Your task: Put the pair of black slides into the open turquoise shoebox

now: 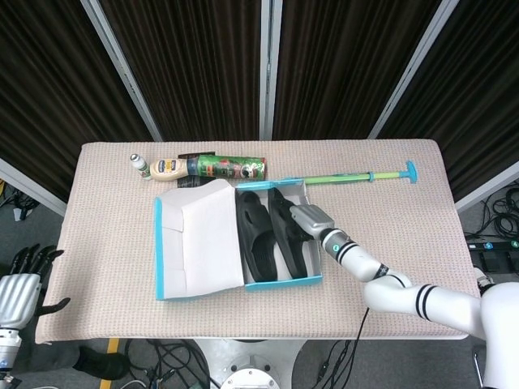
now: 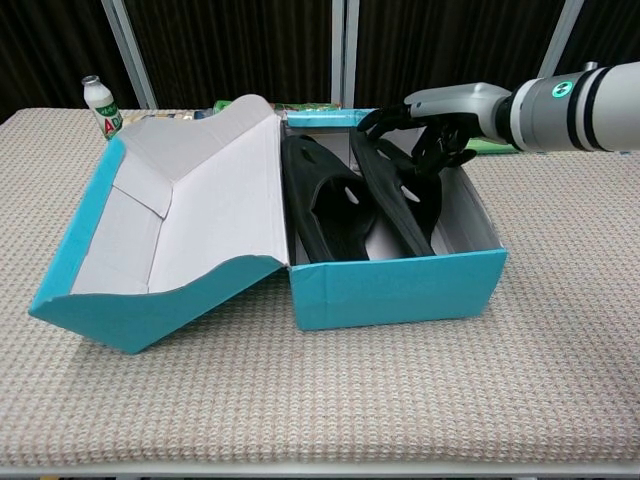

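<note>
Both black slides (image 2: 365, 200) lie side by side inside the turquoise shoebox (image 2: 400, 285), near the middle of the surface (image 1: 389, 219), lid folded open to let them in. The right hand (image 2: 430, 125) reaches over the box's far corner, fingers (image 2: 428, 148) curled at one slide's tip, seemingly pinching it to seat it flat. The left hand (image 1: 20, 284) waits off the surface's near-left corner, fingers spread.

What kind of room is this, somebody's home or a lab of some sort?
Most likely a robot test lab: a cloth-covered table stands before dark curtains, cables lie loose on the floor, and a robot hand reaches into a turquoise shoebox.
</note>
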Controlling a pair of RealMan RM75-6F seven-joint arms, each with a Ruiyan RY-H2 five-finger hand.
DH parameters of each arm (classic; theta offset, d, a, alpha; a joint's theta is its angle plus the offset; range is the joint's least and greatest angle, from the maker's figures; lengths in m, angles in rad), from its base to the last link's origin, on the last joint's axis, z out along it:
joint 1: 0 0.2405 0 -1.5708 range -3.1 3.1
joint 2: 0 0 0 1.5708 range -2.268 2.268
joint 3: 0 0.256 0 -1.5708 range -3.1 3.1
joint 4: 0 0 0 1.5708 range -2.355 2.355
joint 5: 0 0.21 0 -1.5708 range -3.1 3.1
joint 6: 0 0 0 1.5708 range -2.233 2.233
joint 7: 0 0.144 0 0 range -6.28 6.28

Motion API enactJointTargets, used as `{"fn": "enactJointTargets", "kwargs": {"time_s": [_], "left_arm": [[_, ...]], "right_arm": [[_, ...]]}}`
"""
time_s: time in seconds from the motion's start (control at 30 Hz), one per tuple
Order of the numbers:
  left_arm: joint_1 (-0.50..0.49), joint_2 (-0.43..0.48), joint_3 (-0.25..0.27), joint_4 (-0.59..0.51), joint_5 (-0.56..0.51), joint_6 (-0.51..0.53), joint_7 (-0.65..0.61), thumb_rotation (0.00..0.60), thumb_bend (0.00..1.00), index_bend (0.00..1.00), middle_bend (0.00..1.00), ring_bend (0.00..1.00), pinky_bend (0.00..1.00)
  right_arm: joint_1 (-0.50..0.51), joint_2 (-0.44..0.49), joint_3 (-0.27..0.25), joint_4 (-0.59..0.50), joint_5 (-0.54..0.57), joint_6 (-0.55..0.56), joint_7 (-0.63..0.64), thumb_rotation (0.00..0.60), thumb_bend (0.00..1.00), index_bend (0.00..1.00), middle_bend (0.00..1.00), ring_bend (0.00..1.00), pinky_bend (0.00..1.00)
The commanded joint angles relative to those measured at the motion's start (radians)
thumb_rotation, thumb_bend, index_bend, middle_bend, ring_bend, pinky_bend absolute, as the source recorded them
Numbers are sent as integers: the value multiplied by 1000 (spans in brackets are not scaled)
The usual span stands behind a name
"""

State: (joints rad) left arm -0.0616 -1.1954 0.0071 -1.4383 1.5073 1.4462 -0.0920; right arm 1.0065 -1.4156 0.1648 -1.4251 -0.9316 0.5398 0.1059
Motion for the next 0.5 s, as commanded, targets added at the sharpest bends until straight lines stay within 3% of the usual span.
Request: {"fn": "enactJointTargets", "kwargs": {"time_s": [0.03,0.23,0.33,0.37,0.4,0.5], "left_arm": [[-2,-1,-1,0,5,3,1,600,30,173,96,11,16],[-9,1,-4,-2,16,8,7,600,30,173,96,11,16],[-13,1,-8,-5,20,10,10,600,30,173,96,11,16],[-14,0,-9,-5,20,11,11,600,30,173,96,10,16],[-15,-1,-9,-5,20,9,13,600,30,173,96,10,16],[-21,-5,-12,-4,17,4,25,600,30,173,96,11,16]], "right_arm": [[-65,72,12,-89,-73,99,9,600,445,0,19,631,964],[-197,154,4,-189,-189,300,42,600,385,0,0,606,962],[-294,198,-28,-232,-250,446,25,600,344,0,0,502,902],[-324,209,-37,-244,-260,492,12,600,335,0,0,426,808],[-354,221,-51,-252,-275,536,-10,600,327,0,0,317,628],[-462,243,-97,-258,-315,707,-116,600,327,0,0,91,227]]}}
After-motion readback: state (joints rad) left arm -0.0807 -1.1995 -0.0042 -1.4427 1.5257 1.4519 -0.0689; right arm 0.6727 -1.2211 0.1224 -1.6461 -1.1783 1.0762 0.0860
